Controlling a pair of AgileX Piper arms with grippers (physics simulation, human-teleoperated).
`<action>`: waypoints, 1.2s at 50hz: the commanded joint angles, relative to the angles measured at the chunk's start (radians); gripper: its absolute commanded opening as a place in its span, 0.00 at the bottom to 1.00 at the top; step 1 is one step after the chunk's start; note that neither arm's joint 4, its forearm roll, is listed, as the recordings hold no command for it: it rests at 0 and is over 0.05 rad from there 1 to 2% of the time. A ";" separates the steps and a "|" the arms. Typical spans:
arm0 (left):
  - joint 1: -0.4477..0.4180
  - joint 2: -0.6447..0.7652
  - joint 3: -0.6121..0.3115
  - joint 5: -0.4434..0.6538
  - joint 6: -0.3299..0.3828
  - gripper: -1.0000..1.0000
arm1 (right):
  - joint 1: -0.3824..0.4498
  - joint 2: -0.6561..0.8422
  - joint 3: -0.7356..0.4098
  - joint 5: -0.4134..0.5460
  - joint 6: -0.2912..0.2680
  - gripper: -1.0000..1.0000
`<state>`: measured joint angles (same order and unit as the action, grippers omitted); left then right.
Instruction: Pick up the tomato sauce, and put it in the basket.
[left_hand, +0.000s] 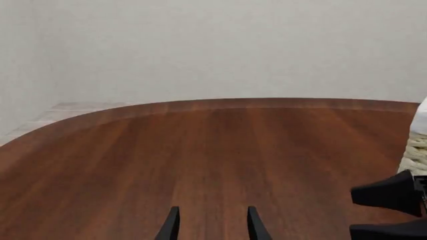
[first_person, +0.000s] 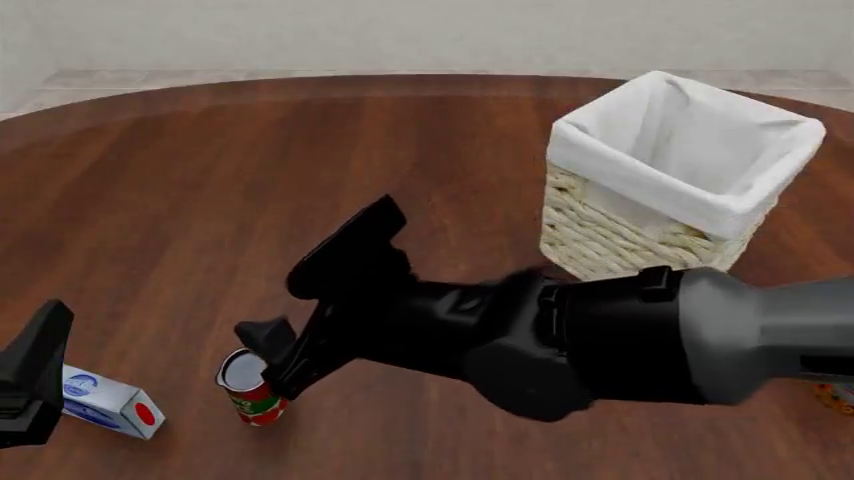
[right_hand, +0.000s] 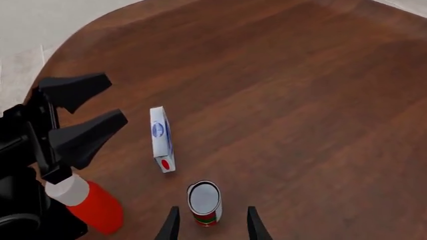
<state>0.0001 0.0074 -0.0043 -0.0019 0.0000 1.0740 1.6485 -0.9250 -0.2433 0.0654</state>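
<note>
Two fingers of my right hand (right_hand: 210, 225) stood open above the tomato sauce (right_hand: 205, 202), lower left; my left hand (left_hand: 210, 225) hung open over bare table (left_hand: 200, 150).

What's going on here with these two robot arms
The right hand is open and reaching down across the table toward the tomato sauce, which stands upright beside a small carton; its fingers are still above the can and haven't closed. The basket sits farther back to the right. The left hand hangs open, holding nothing.
</note>
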 joint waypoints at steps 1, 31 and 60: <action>0.000 0.000 0.000 0.000 0.000 1.00 | 0.015 0.055 -0.023 -0.010 0.007 1.00; 0.000 0.000 0.000 0.000 0.000 1.00 | 0.020 0.186 -0.055 -0.055 0.024 1.00; 0.000 0.000 0.000 0.000 0.000 1.00 | 0.037 0.293 -0.124 -0.048 0.031 1.00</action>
<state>0.0001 0.0074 -0.0043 -0.0019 0.0001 1.1099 1.9087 -1.0280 -0.2913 0.0944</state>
